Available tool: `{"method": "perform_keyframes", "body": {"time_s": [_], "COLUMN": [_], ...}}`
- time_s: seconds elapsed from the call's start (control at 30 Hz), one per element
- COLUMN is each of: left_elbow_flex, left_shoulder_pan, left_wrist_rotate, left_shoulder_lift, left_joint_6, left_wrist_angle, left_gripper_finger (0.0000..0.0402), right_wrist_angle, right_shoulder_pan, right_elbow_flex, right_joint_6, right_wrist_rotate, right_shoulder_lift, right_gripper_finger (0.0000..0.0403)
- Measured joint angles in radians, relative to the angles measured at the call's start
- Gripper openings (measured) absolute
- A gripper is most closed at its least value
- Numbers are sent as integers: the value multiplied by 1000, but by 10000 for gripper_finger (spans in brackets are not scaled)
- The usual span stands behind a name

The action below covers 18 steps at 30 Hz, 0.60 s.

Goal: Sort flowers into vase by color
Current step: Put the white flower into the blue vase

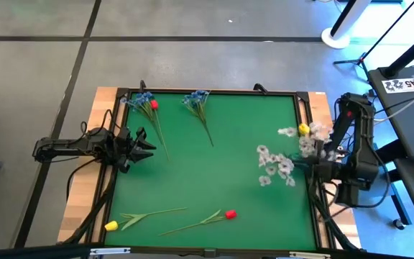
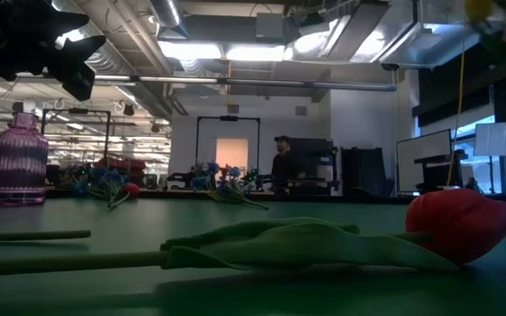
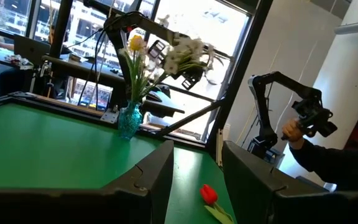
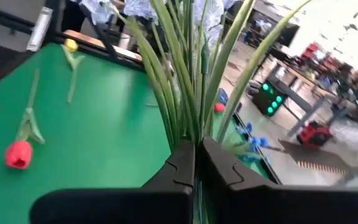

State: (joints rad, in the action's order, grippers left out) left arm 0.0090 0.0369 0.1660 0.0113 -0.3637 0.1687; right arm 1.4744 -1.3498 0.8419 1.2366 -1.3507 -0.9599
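- Your right gripper [image 4: 196,163] has its fingers clamped on the green stalks of the white-blossom sprigs [image 1: 279,164], at the right edge of the green surface [image 1: 221,173].
- Your left gripper [image 1: 146,146] waits at the left edge, fingers apart, holding nothing.
- Blue-blossom sprigs [image 1: 196,101] lie along the far edge.
- A red tulip [image 1: 230,214] and a yellow tulip [image 1: 111,226] lie near the front edge.
- In the left wrist view, a teal vase [image 3: 129,119] holds white and yellow flowers.
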Motion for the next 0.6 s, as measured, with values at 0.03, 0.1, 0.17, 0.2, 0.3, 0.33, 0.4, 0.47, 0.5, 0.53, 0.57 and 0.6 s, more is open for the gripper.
{"method": "perform_keyframes", "body": {"time_s": [0.03,0.1,0.17,0.2,0.3,0.33,0.4,0.47,0.5,0.53,0.57,0.6], "left_elbow_flex": [0,0,0,0,0,0,0,0,0,0,0,0], "left_shoulder_pan": [0,0,0,0,0,0,0,0,0,0,0,0], "left_wrist_rotate": [0,0,0,0,0,0,0,0,0,0,0,0], "left_shoulder_lift": [0,0,0,0,0,0,0,0,0,0,0,0], "left_joint_6": [0,0,0,0,0,0,0,0,0,0,0,0], "left_wrist_angle": [0,0,0,0,0,0,0,0,0,0,0,0], "left_gripper_finger": [133,133,133,133,133,133,133,133,133,133,133,133], "right_wrist_angle": [-1,-1,-3,-4,-4,-5,-7,-6,-3,2,9,17], "right_shoulder_pan": [10,28,48,59,103,117,141,153,155,155,154,153], "right_elbow_flex": [-16,-46,-68,-76,-80,-80,-80,-78,-72,-67,-60,-53], "right_joint_6": [37,108,171,195,225,226,226,226,226,226,227,227], "right_wrist_rotate": [3,11,12,20,83,109,155,194,220,233,244,254], "right_shoulder_lift": [4,17,26,27,27,27,27,27,27,27,27,27], "right_gripper_finger": [7,7,7,7,7,7,8,10,13,17,23,30]}}
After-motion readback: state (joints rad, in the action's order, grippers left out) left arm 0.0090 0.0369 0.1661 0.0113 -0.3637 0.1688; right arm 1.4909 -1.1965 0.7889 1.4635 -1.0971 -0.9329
